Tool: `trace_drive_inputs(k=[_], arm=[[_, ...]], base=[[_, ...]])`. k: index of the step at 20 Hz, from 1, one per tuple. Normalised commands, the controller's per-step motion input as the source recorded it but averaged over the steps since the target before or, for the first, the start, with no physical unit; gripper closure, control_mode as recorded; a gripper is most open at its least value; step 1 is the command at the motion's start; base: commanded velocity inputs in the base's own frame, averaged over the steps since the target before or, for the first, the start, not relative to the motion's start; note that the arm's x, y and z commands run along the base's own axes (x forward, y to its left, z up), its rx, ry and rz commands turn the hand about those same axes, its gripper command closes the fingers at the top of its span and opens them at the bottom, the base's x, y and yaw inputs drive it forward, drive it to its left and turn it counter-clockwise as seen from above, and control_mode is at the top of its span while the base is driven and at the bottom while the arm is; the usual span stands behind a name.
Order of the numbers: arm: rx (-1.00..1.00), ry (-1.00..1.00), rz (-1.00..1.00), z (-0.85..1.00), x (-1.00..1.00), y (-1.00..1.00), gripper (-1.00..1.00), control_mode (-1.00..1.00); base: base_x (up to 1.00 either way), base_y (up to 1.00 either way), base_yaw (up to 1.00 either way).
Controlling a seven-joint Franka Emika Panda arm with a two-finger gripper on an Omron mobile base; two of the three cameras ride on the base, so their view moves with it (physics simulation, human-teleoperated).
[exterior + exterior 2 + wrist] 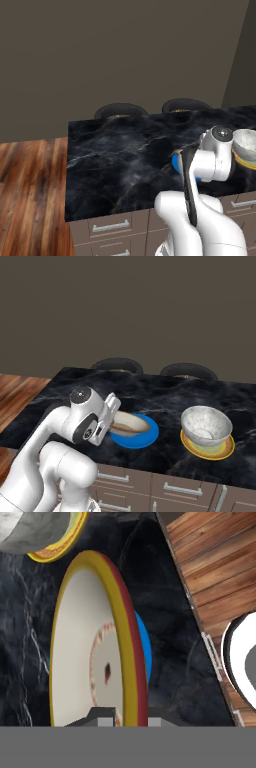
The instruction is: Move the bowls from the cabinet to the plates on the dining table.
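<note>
From the left base view, the dining table [115, 165] stood in front of the robot, and the marbled bowl [246, 142] already sat on the yellow-orange plate [246, 161] at the right edge. A slice of the blue plate [176, 164] looked out from behind the white arm.

From the right base view, I saw more. The gripper [113, 415] reached over the left side of the blue plate [135, 432], and the cream bowl [128, 423] lay on or just above it — I could not tell if it was fully resting. The marbled bowl [206, 426] sat well apart, on its own plate [208, 448].

In the hand view, the rim of the cream bowl [92, 647] ran between the finger tips [106, 718], so the jaws were clamped on this rim, nearly together. The blue plate [143, 647] showed behind it.

To finish well, I think the arm should lower until the bowl sits flat and centred on the blue plate, then part the jaws gently and lift straight away — not sideways, so the bowl is not dragged off.
</note>
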Motion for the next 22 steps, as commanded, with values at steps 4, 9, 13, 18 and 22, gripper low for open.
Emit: trace_drive_inputs(k=[4,9,13,18,22], arm=[[-0.03,-0.09,0.00,-0.49,0.20,0.00,1.00,-1.00],[-0.04,-0.16,0.00,-0.40,0.13,0.00,1.00,-1.00],[-0.04,-0.14,0.00,-0.44,0.06,0.00,1.00,-1.00],[-0.04,-0.04,0.00,-0.55,0.00,0.02,1.00,-1.00],[-0.05,-0.02,0.00,-0.56,0.00,0.05,1.00,-1.00]], base=[[0.00,0.00,0.00],[0.00,0.00,0.00],[0.00,0.00,0.00],[0.00,0.00,0.00],[0.00,0.00,0.00]])
